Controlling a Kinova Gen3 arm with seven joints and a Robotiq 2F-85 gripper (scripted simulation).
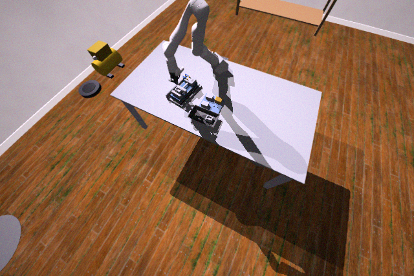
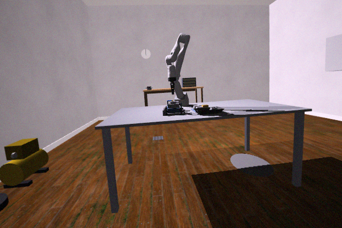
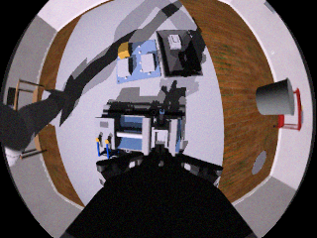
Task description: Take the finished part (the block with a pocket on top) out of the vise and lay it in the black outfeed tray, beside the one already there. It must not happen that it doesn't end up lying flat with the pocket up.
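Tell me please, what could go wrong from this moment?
1. The hand is open and empty, high above the vise; it must come down in line, or it could bump the part.
2. The black tray already holds one block, so a careless placement may hit it.

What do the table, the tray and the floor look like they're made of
Table: a pale grey, matte top on darker grey legs, probably painted metal or laminate; no grain shows.
Tray: flat black with low walls, likely plastic or coated metal; too small to tell which.
Floor: reddish-brown planks with visible grain and seams, so wood or a wood-look finish, slightly glossy.
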